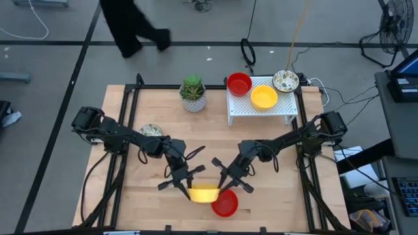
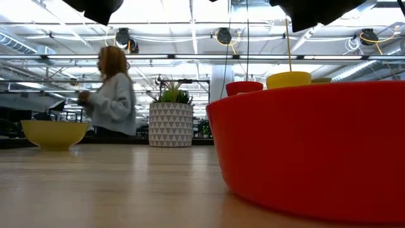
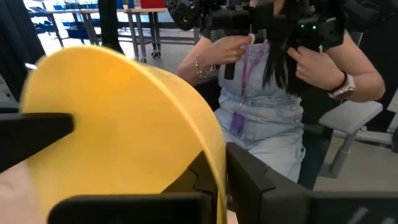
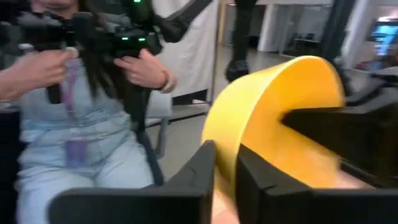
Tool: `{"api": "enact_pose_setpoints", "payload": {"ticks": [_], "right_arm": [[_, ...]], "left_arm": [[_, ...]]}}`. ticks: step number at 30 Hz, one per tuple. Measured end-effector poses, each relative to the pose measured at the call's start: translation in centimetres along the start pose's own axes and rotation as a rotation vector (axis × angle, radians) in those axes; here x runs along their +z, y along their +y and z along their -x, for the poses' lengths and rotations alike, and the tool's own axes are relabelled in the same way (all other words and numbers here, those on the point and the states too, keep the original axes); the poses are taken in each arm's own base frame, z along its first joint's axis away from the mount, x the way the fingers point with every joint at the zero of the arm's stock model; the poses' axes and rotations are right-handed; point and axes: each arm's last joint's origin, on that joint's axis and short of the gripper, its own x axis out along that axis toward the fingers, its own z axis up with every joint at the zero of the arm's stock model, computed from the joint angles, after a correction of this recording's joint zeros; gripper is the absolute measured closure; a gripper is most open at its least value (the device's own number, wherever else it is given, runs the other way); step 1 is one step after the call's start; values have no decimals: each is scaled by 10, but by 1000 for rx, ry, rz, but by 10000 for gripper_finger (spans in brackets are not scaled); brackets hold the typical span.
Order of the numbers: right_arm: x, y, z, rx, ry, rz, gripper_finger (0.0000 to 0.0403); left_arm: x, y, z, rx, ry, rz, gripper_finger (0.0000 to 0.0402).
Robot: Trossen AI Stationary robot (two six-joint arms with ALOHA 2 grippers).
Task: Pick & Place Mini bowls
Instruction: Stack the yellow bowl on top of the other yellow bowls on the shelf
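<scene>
A yellow mini bowl [image 1: 204,194] hangs on edge between my two grippers, above the table's near middle. My left gripper [image 1: 188,184] is shut on it from the left and my right gripper [image 1: 223,185] from the right. A red mini bowl [image 1: 225,204] rests on its base on the table just near-right of them and fills the low view's right [image 2: 310,152]. On the white rack [image 1: 245,109] stand a red bowl [image 1: 239,83], a yellow bowl [image 1: 264,96] and a speckled bowl [image 1: 285,80]. Another speckled bowl [image 1: 150,130] sits by my left arm. My left gripper [image 3: 221,186] pinches the yellow bowl's rim [image 3: 214,155], one finger inside the bowl and one outside. It comes in about level from the table's left. The bowl stands on edge, lifted clear of the table. My right gripper [image 4: 225,180] pinches the rim [image 4: 222,146] on the opposite side, with the bowl's wall between its two fingers. The fingers come in about level from the table's right. The bowl stands on edge in the hold.
A potted plant [image 1: 193,93] stands at the far middle, left of the rack. A person [image 3: 273,93] holding hand controllers sits beyond the table's near edge. Another person [image 2: 114,95] is in the room behind. Bare wood lies at the near left.
</scene>
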Motion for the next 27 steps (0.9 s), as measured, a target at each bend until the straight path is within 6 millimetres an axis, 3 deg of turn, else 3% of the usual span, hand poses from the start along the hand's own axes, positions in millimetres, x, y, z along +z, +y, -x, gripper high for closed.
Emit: {"api": "enact_pose_setpoints", "payload": {"ticks": [2, 11, 22, 27], "right_arm": [[-1, 1, 0, 17, 4, -5, 393], [-4, 0, 1, 22, 29, -26, 400], [-9, -10, 10, -40, 84, -156, 402], [-12, -16, 22, -76, 155, -272, 402]], "left_arm": [[0, 2, 2, 5, -4, -3, 371], [0, 3, 3, 18, -4, 113, 348], [-2, 7, 4, 157, 25, 197, 179], [-6, 13, 10, 246, 48, 267, 122]]}}
